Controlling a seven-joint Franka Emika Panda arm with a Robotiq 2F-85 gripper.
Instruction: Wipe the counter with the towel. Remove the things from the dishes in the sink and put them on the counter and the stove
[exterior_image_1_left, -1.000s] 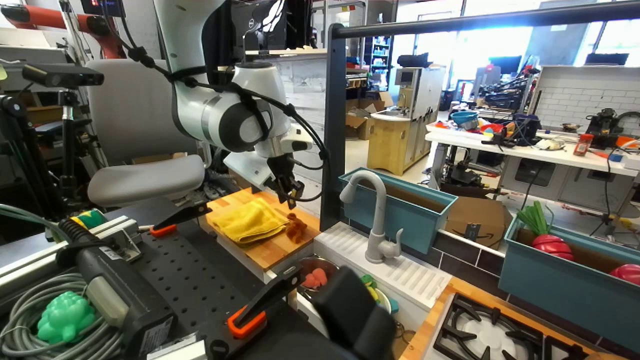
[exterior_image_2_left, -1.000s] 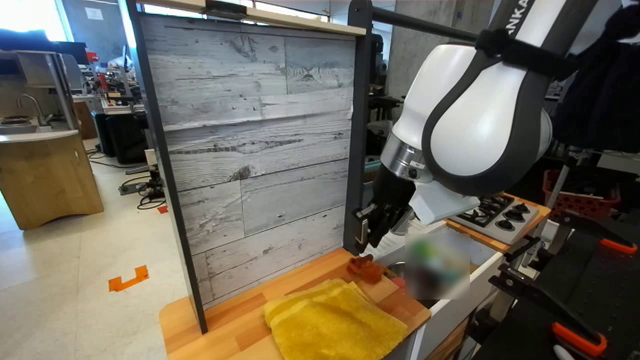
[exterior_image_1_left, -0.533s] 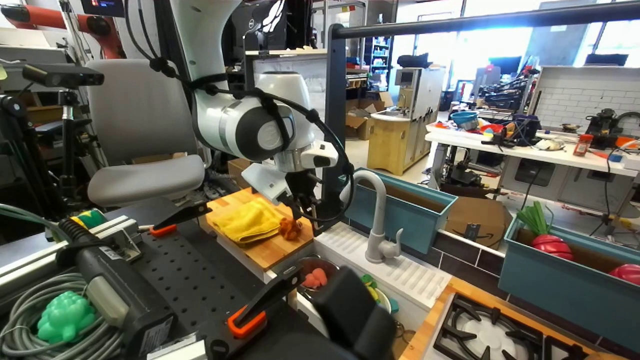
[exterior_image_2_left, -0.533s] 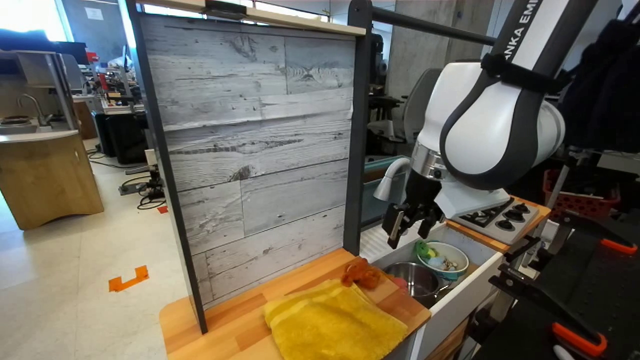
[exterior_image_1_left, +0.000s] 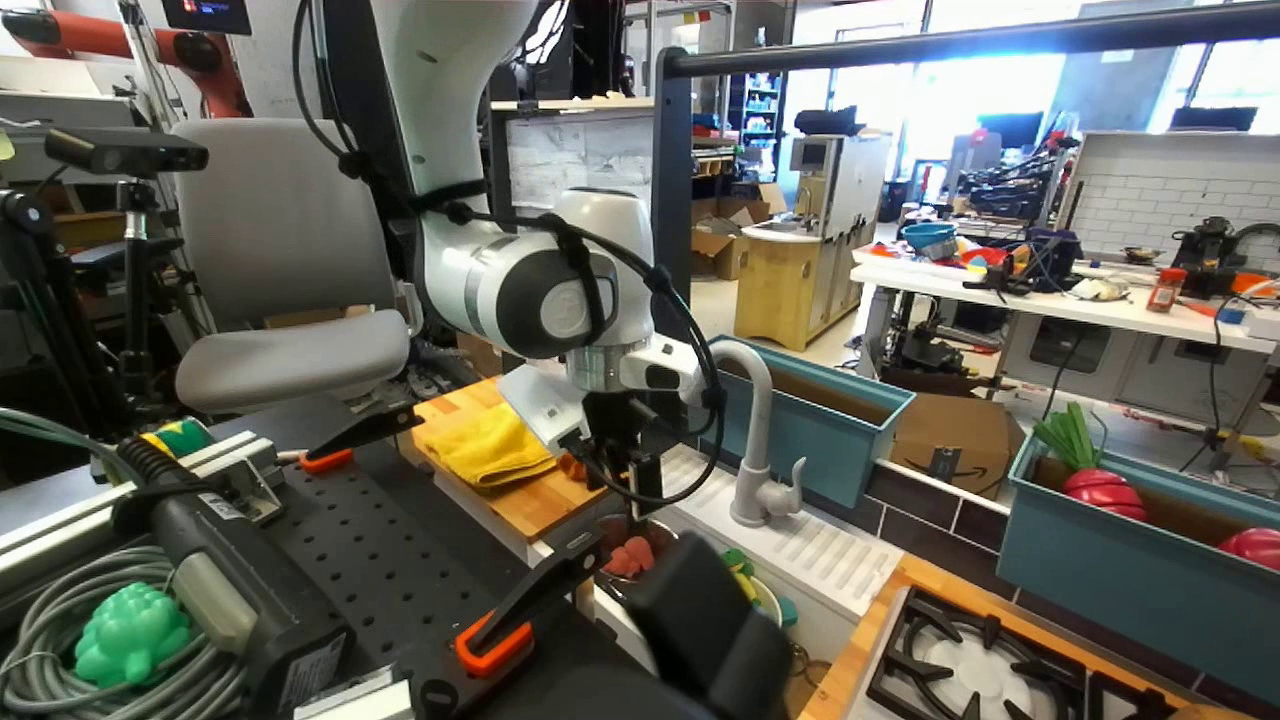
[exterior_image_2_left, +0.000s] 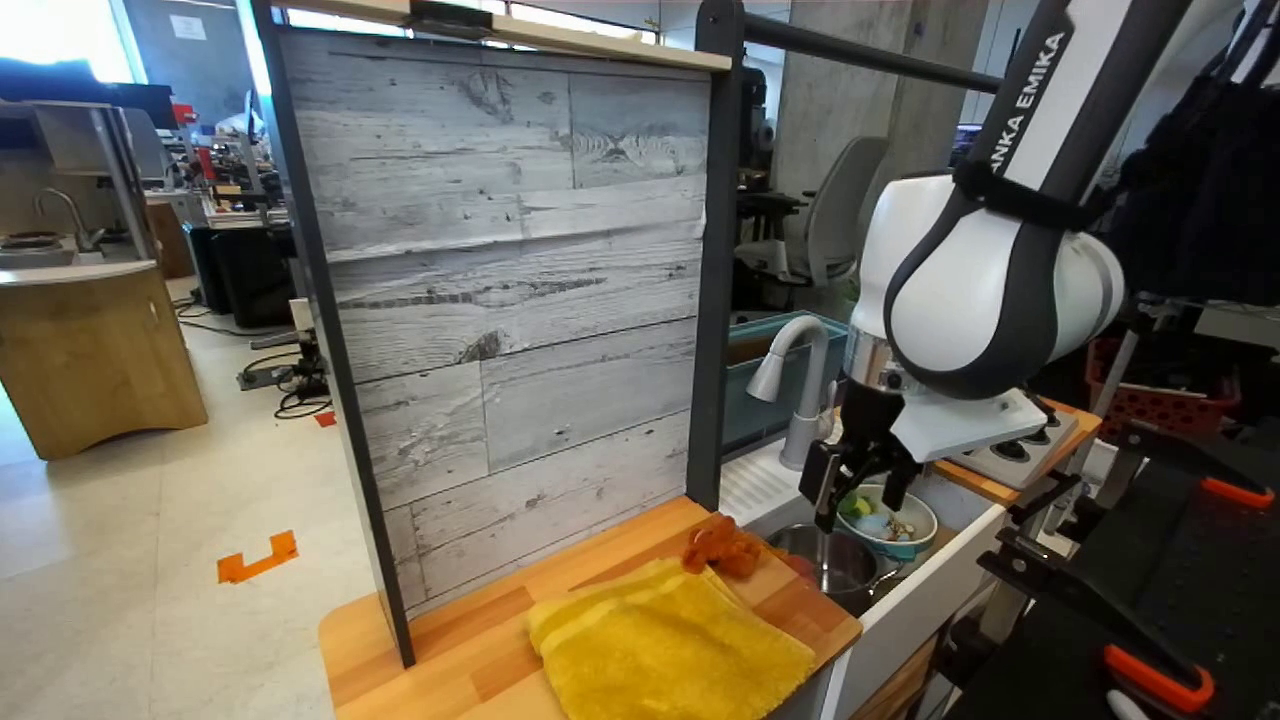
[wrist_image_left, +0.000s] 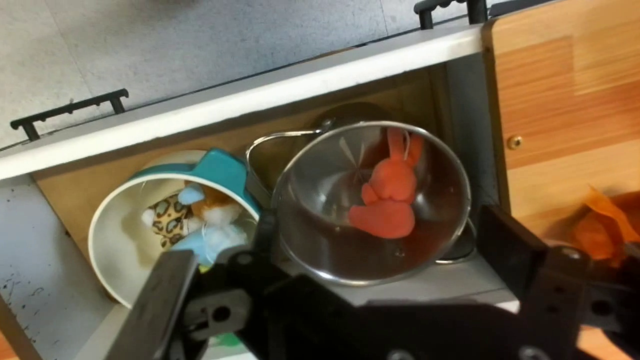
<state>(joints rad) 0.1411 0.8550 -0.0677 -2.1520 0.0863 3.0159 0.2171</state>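
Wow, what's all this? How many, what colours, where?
Counter: one, brown, beside the sink
Towel: one, yellow, on the counter
Lump: one, orange, beside the towel
Sink: one, white, by the stove
Faucet: one, grey, on the sink
Pot: one, silver, in the sink
Toy bunny: one, coral, in the pot
Bowl: one, white and teal, beside the pot
Small toys: count unclear, mixed, in the bowl
Stove: one, grey and black, past the sink
Bins: two, teal, behind sink and stove
Vegetables: two, red, in one bin
Table: one, black, by the sink
Other clutter: uncounted, mixed, all around
Arm: one, mostly white, over the sink
Fingers: two, dark, apart over the sink
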